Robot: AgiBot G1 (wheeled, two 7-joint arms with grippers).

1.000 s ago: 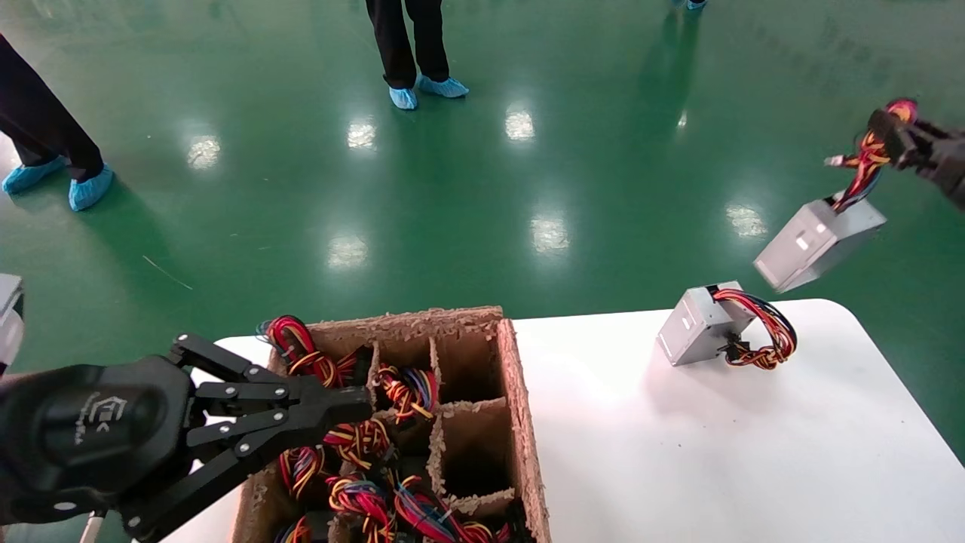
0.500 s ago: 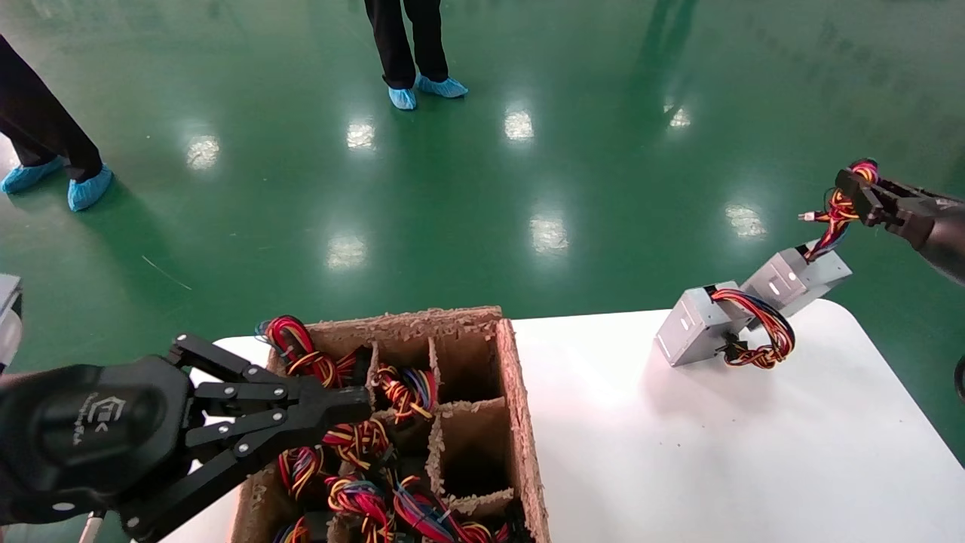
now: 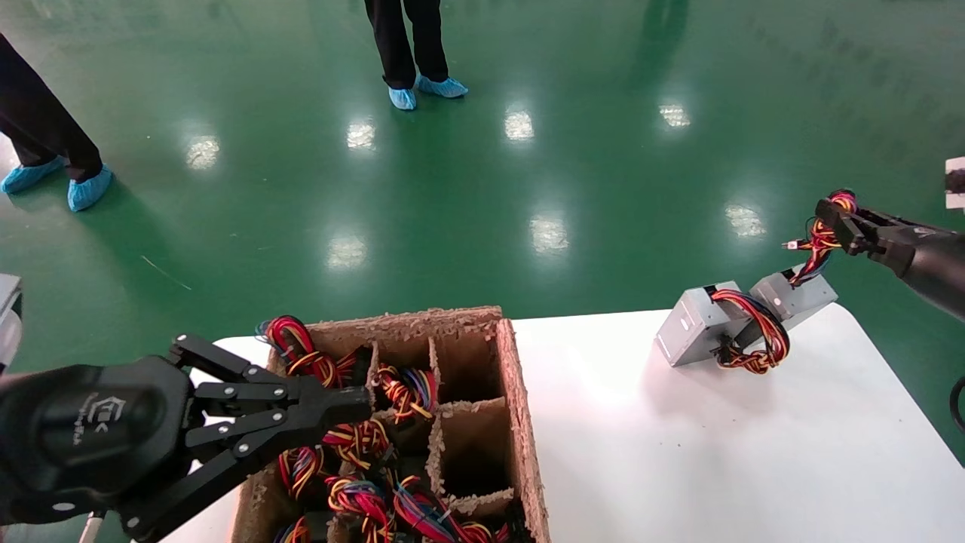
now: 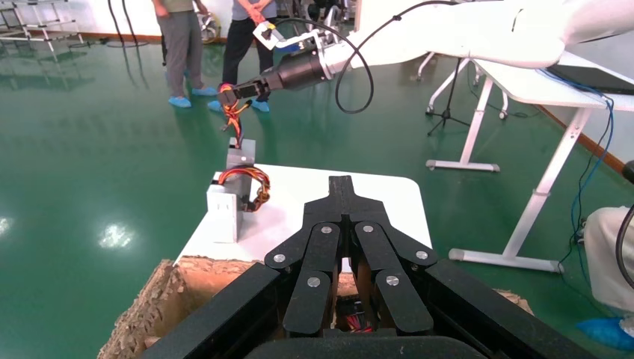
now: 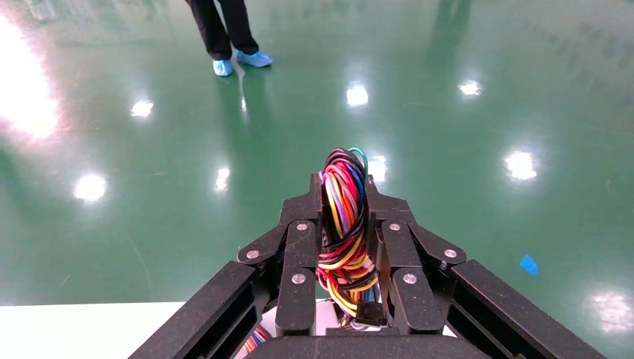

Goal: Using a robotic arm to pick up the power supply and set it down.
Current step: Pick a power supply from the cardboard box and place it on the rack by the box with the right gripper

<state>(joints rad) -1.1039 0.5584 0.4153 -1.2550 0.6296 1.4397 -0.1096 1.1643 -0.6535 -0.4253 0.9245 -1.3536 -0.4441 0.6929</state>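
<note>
Right gripper [image 3: 835, 217], far right over the table's far corner: fingers closed on the wire bundle [image 5: 342, 224] of the power supply [image 3: 791, 298]. The wrist view shows the coloured loop pinched between both fingers. The grey box hangs below by its wires, tilted, its lower edge at or just above the white table [image 3: 678, 452]; contact cannot be confirmed. It sits just behind, and apparently touching, a second power supply [image 3: 697, 324] that already lies on the table with its own looped wires toward the robot.

Step in hand, as judged: the set-down — box nearly landed, not yet released. The next move calls for a little more descent until the box rests flat, then opening the fingers and lifting clear of the wires. Risk: the box tips against its neighbour, or the bundle snags on a finger as the gripper withdraws.

Left gripper [image 3: 332, 411]: idle near left, hovering over the cardboard box [image 3: 520, 422], fingers pressed together on nothing.

Containers — the cardboard box is split by dividers into cells. The left and near cells show tangles of red, yellow, black and blue wires [image 3: 362, 490], presumably more units. The far-right and middle-right cells look empty.
</note>
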